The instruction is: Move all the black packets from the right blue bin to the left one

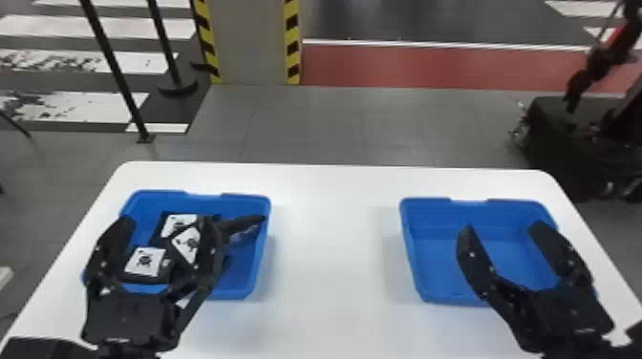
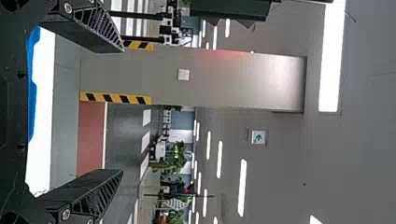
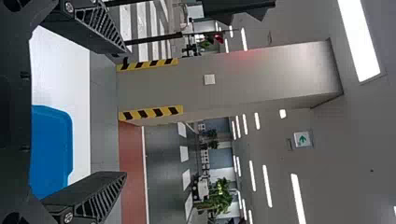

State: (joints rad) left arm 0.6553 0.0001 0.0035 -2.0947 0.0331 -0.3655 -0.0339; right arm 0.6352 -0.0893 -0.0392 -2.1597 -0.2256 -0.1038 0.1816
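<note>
While the black packets (image 1: 145, 261), white labels showing, lie overlapping in the left blue bin (image 1: 248, 201), the left gripper (image 1: 168, 223) shows across that bin in the head view, jaws spread wide and gripping nothing. Across the right blue bin (image 1: 425, 217), the right gripper (image 1: 502, 227) also has widely parted, unladen jaws.

Two bins, the left bin (image 1: 249, 281) and the right bin (image 1: 411, 248), one white table (image 1: 334, 262) and two grippers, the left gripper (image 1: 168, 222) and the right gripper (image 1: 502, 227). At least three black packets (image 1: 144, 261); they overlap, so the exact count is unclear.
</note>
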